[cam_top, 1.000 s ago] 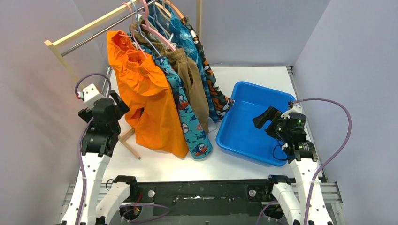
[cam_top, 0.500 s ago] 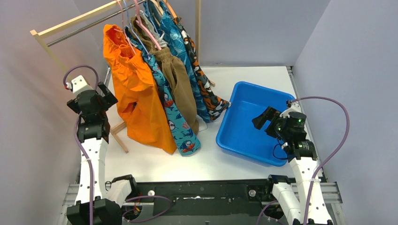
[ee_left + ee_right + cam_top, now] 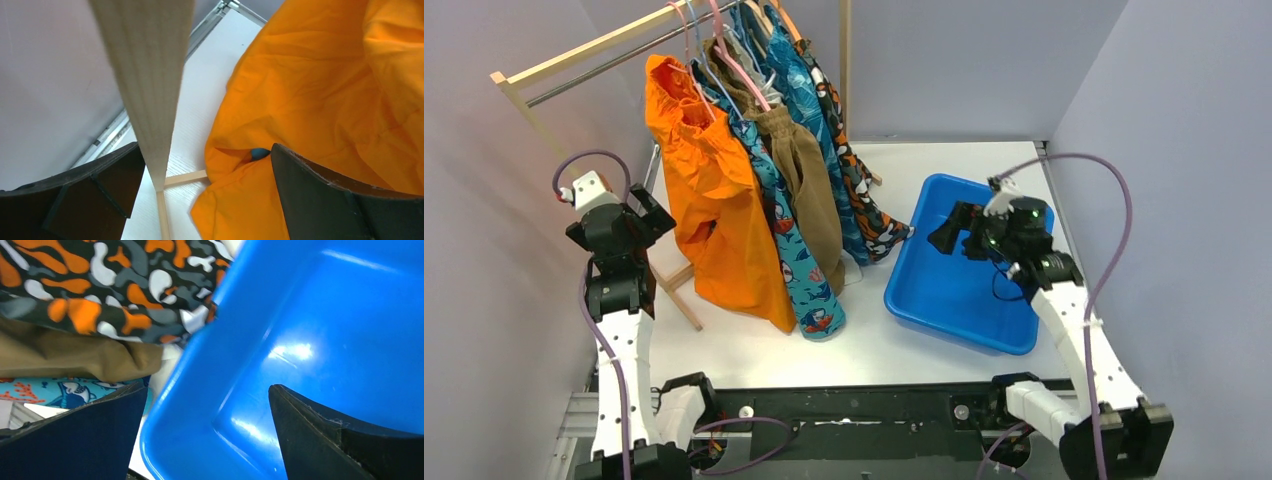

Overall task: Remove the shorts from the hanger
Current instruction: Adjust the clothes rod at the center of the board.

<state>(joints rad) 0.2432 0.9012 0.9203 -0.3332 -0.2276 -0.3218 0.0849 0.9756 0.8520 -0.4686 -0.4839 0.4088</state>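
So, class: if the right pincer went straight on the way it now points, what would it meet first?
Most likely the inner wall of the blue tub, which fills the gap ahead of the open right pincer. If it clears the rim, the camouflage shorts just beyond come next; depth is unclear.

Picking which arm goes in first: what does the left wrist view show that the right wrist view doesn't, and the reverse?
Only the left wrist view: the orange shorts filling the right side, plus the wooden rack post and the bare white table beside it. Only the right wrist view: the blue bin, with the camouflage shorts, brown shorts and shark-print shorts to its left. Shared: each shows its own claw, the left claw and the right claw, open and holding nothing.
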